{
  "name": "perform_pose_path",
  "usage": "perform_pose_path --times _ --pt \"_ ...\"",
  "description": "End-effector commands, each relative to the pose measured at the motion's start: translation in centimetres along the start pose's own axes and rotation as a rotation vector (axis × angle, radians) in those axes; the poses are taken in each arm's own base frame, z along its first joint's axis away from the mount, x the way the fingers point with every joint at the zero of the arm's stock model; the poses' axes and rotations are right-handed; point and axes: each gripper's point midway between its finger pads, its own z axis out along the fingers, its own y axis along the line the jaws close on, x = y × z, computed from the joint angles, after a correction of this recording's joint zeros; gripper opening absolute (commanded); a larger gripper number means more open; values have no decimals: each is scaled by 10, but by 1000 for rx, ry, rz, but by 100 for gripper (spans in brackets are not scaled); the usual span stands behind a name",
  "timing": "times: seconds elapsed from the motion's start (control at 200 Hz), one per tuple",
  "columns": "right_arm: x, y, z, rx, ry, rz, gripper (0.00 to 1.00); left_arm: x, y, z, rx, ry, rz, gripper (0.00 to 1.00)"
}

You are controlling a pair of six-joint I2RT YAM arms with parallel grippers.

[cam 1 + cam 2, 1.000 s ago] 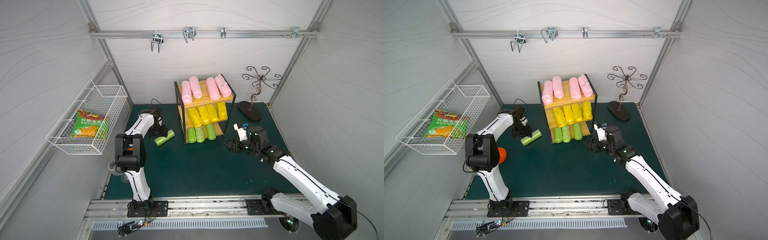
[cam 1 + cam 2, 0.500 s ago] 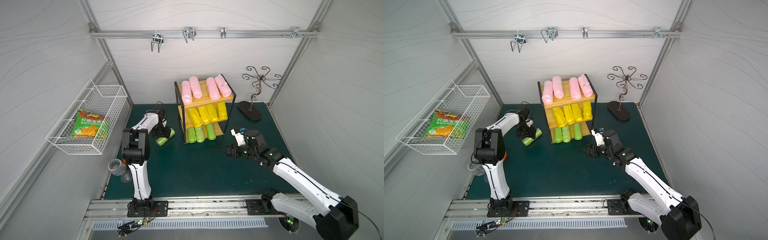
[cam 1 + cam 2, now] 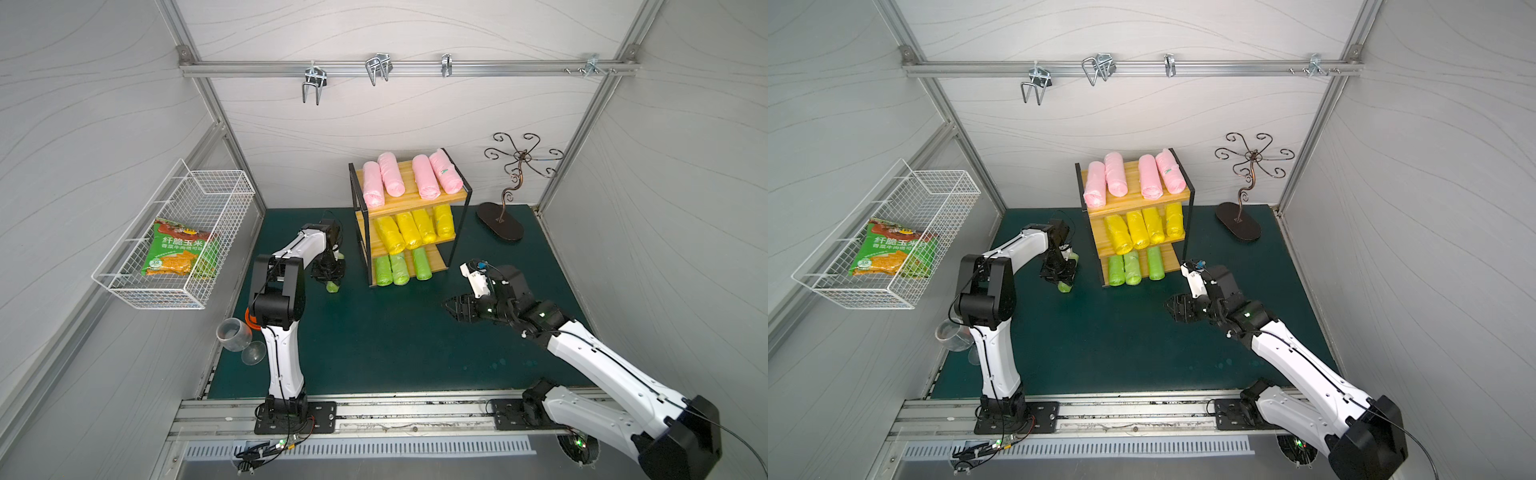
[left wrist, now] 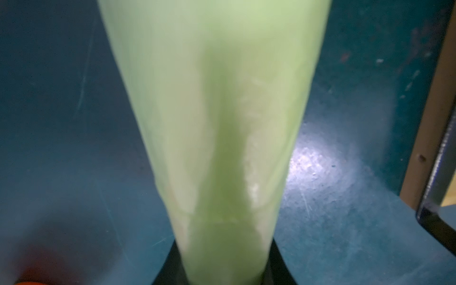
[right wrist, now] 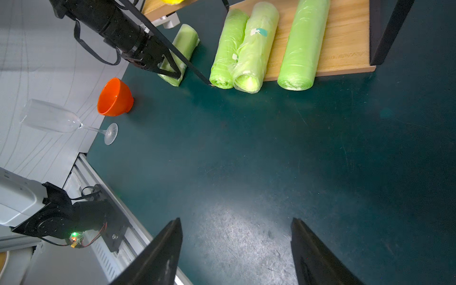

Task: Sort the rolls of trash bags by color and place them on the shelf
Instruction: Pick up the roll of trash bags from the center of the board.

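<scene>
A light green roll (image 4: 217,123) fills the left wrist view, and my left gripper (image 3: 328,272) is shut on it from above, low over the mat just left of the shelf (image 3: 409,183). The same roll (image 5: 183,42) and left gripper (image 5: 158,61) appear in the right wrist view. In both top views the shelf (image 3: 1133,178) carries several pink rolls (image 3: 390,180) on top, several yellow rolls (image 3: 409,230) in the middle and three green rolls (image 3: 401,270) on the bottom board (image 5: 345,37). My right gripper (image 3: 451,307) hangs open and empty over the mat right of the shelf, and its open jaws (image 5: 235,220) hold nothing.
A white wire basket (image 3: 124,286) with a snack bag hangs on the left wall. A clear wine glass (image 5: 56,118) lies by an orange bowl (image 5: 114,97) at the mat's left edge. A dark metal hook stand (image 3: 500,220) sits at the back right.
My left gripper came down over the green roll and shut on it; the roll now points along the shelf's side. My right gripper drew back a little toward the front.
</scene>
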Motion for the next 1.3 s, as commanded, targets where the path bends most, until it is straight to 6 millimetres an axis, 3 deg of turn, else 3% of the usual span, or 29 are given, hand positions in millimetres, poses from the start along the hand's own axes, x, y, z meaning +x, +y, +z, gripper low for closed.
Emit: perform_pose_path --times 0.0,0.1,0.265,0.415,0.595,0.77,1.03,1.24,1.295 --pt "5 -1 -7 23 -2 5 73 12 4 19 3 81 -104 0" --pt "6 -1 -12 30 0 -2 73 16 -2 14 72 64 -202 0" --pt "9 0 -14 38 40 -37 75 35 -31 -18 290 -38 -395 0" --pt "6 -15 -17 120 -10 -32 75 84 -68 -34 416 -88 -489 0" --pt "3 -11 -23 113 -24 -26 80 134 -115 -49 471 -134 -504 0" --pt "12 4 -25 30 33 -30 80 158 -135 -32 451 -99 -490 0" --pt "27 10 -30 -5 63 -35 79 161 -164 0 417 -45 -456 0" --pt "41 14 -24 -20 110 -55 79 162 -172 8 414 -55 -447 0" --pt "45 15 -20 -18 129 -60 79 163 -169 7 407 -64 -448 10"
